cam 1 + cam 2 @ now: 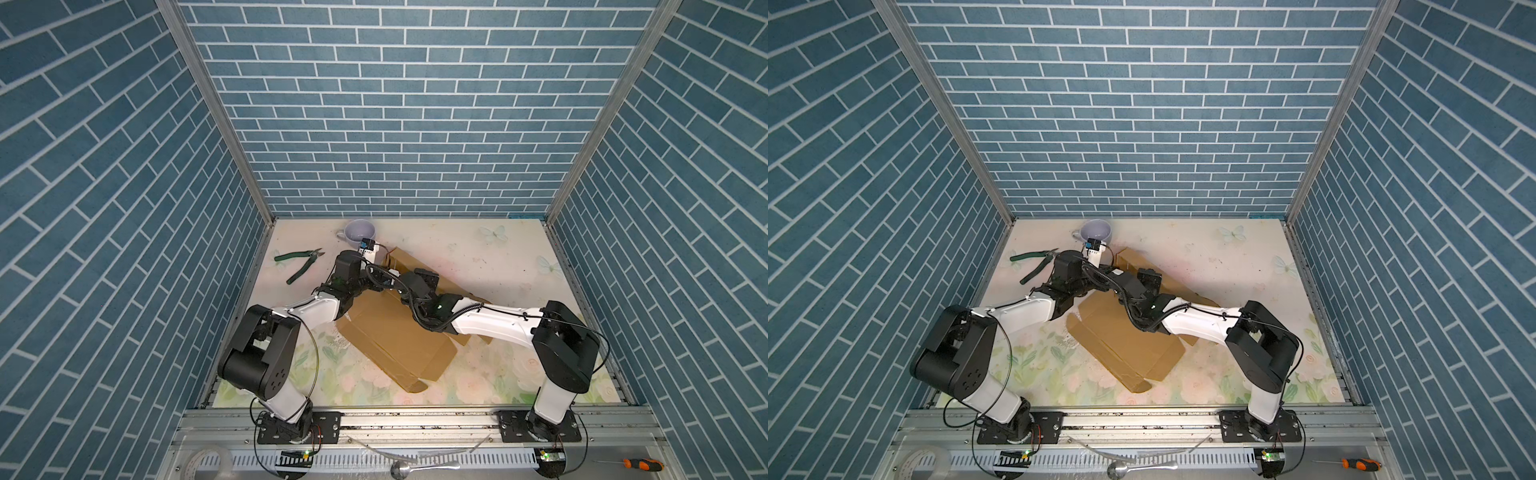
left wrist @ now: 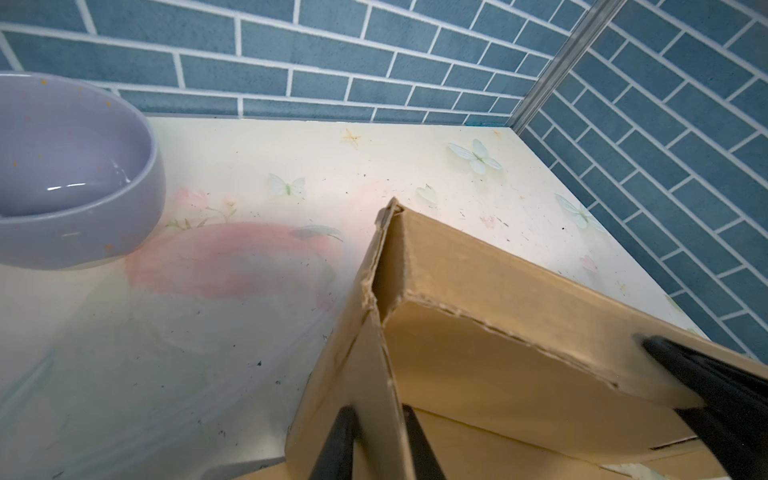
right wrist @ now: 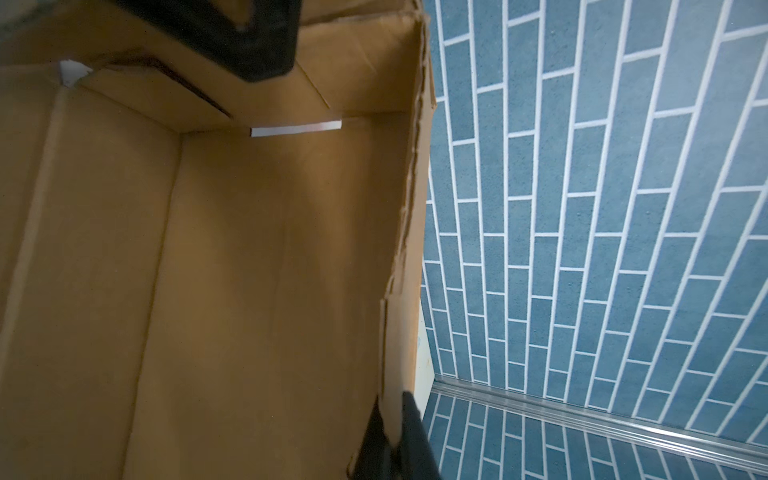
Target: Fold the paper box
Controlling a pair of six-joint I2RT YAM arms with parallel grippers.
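box (image 1: 395,336) half-formed: right pincer (image 3: 392,411) clenched on one wall, left pincer (image 2: 376,415) straddles another, grip unclear; lid panel not yet folded.

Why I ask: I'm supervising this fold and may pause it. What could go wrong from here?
1. The right tool is shut on only the ragged edge of a raised wall of the paper box; it might slip off or tear the cardboard.
2. The left tool straddles a flap close to the lilac cup; swinging that flap outward could knock the cup.
3. The pliers lie beside the left arm and might get swept.
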